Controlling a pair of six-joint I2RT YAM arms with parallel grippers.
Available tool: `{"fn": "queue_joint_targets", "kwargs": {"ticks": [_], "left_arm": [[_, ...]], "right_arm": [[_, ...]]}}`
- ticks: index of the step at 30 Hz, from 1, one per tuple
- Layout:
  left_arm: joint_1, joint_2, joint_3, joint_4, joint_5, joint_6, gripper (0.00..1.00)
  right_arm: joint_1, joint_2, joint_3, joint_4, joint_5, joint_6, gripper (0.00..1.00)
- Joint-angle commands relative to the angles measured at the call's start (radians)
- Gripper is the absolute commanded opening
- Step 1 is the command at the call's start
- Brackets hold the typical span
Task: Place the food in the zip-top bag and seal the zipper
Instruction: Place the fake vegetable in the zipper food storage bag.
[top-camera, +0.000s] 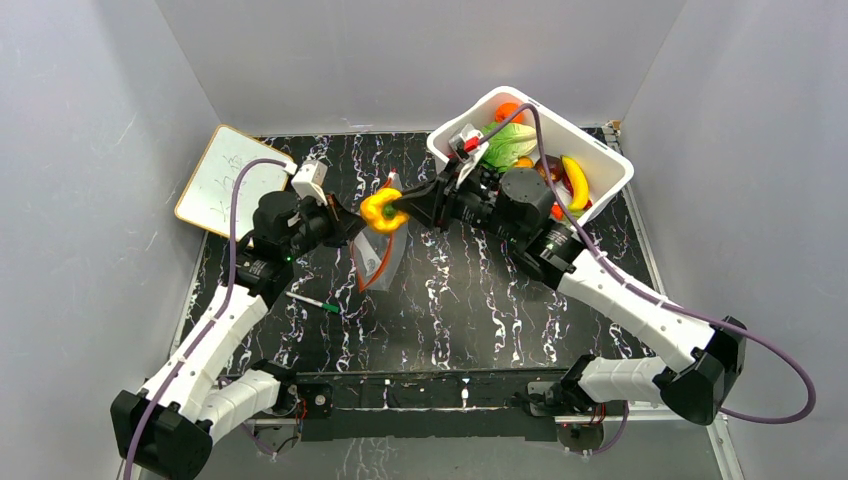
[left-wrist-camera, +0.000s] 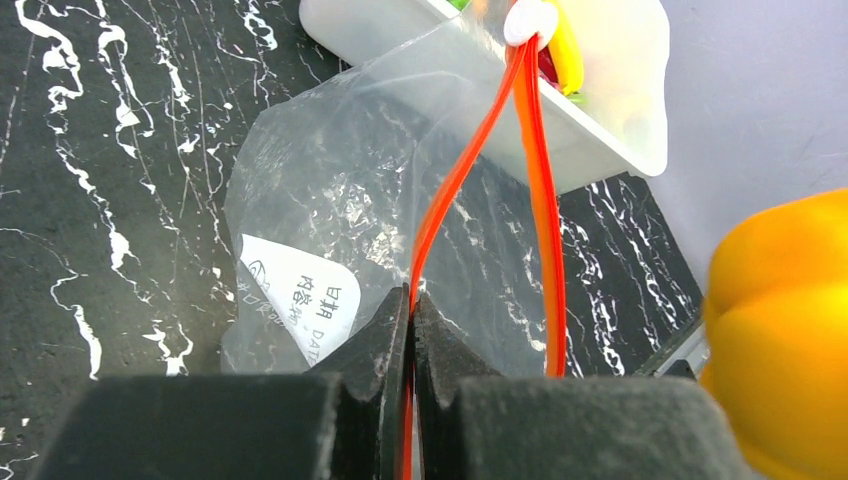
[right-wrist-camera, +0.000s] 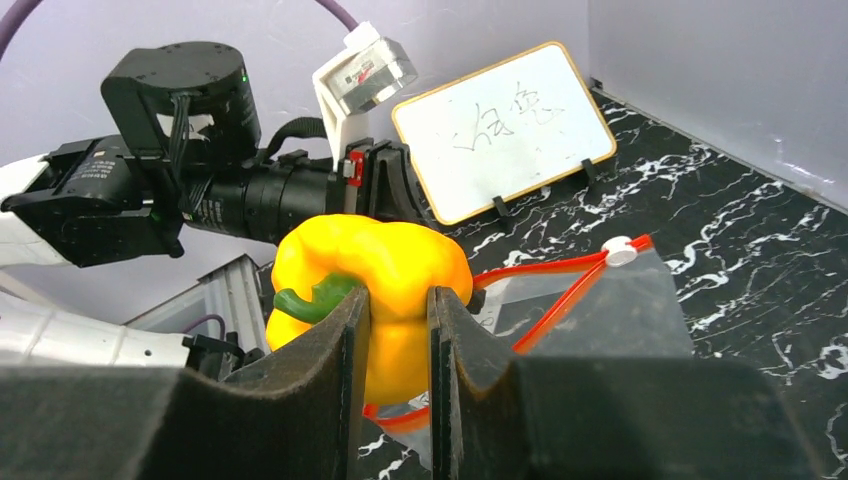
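My right gripper (top-camera: 395, 212) is shut on a yellow toy pepper (top-camera: 381, 211) with a green stem, held above the open mouth of the clear zip-top bag (top-camera: 381, 255). In the right wrist view the pepper (right-wrist-camera: 375, 275) sits between my fingers, over the bag's red-orange zipper (right-wrist-camera: 560, 285). My left gripper (left-wrist-camera: 411, 305) is shut on one side of the zipper (left-wrist-camera: 445, 195) and holds the bag (left-wrist-camera: 330, 190) open and raised; the white slider (left-wrist-camera: 530, 20) is at its far end. The pepper's edge (left-wrist-camera: 785, 330) shows at the right of the left wrist view.
A white tub (top-camera: 590, 150) at the back right holds more toy food, among it a banana (top-camera: 575, 180) and a green leafy piece (top-camera: 510, 143). A small whiteboard (top-camera: 225, 175) leans at the back left. A green-and-white pen (top-camera: 312, 301) lies near the left arm.
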Motion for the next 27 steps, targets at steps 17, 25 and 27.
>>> {"fn": "queue_joint_targets", "kwargs": {"ticks": [17, 25, 27], "left_arm": [[-0.003, -0.084, 0.04, 0.012, 0.128, -0.096, 0.0], [-0.004, -0.086, 0.02, 0.073, 0.214, -0.144, 0.0], [-0.003, -0.087, 0.016, 0.081, 0.232, -0.155, 0.0]], "right_arm": [[0.011, -0.007, -0.255, 0.193, 0.074, -0.037, 0.0], [0.011, 0.041, -0.253, 0.191, 0.075, -0.128, 0.0], [0.011, 0.054, -0.249, 0.192, 0.079, -0.146, 0.0]]}}
